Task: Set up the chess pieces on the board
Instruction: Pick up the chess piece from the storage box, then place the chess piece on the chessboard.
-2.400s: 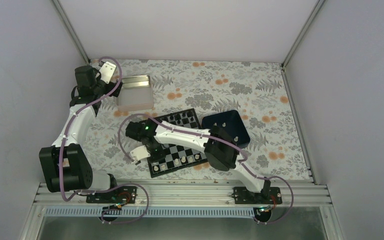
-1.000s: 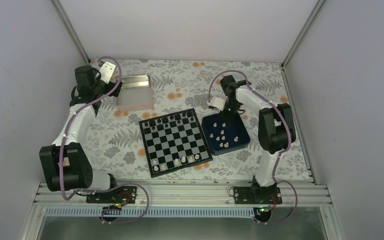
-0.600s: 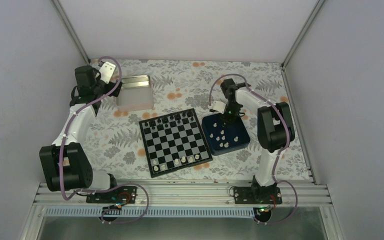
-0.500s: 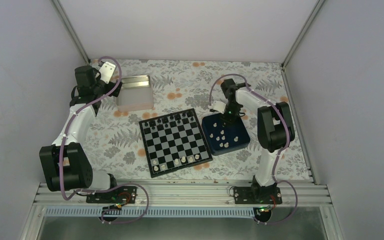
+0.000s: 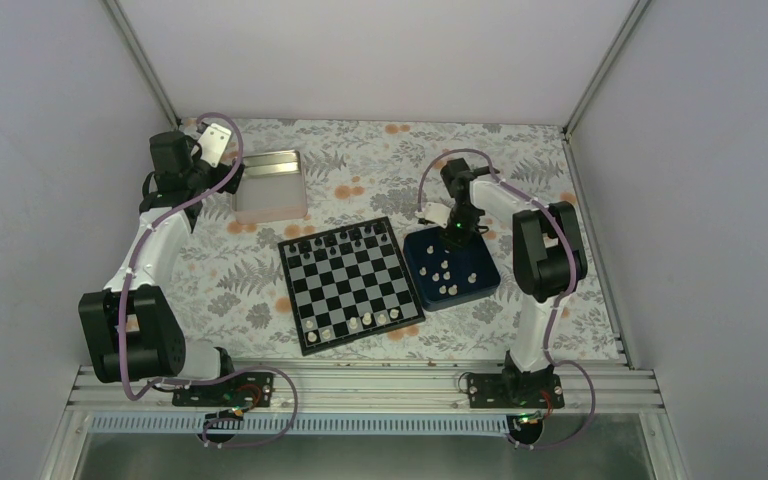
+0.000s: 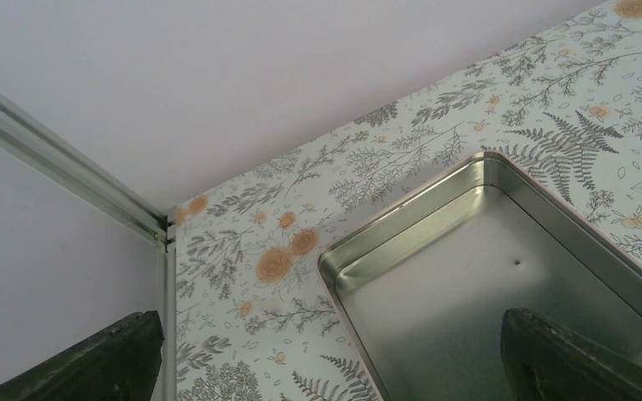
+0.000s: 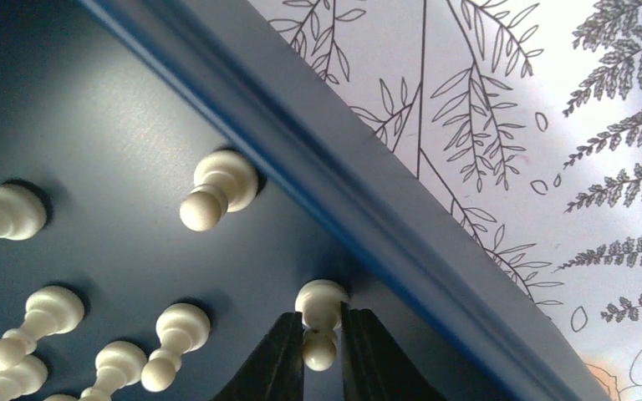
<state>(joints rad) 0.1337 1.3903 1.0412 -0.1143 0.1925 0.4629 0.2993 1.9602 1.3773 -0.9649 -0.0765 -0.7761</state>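
Observation:
The chessboard [image 5: 352,282] lies mid-table, with a few white pieces [image 5: 352,322] on its near row and black pieces [image 5: 345,238] on its far row. Several loose white pieces [image 5: 447,272] lie in the dark blue tray [image 5: 480,262]. My right gripper [image 5: 452,231] is down at the tray's far end. In the right wrist view this gripper [image 7: 322,327] is shut on a white pawn [image 7: 322,299] next to the tray wall [image 7: 301,150]. Other pawns [image 7: 217,190] lie nearby. My left gripper [image 5: 222,150] is open and empty above the metal tin [image 5: 270,185].
In the left wrist view the silver tin [image 6: 485,276] is empty and sits near the back left corner post [image 6: 67,175]. The cell walls close in the floral tablecloth [image 5: 520,190] on three sides.
My right arm has swung from the board's near left edge over to the far end of the blue tray and settled there. The left arm has not moved.

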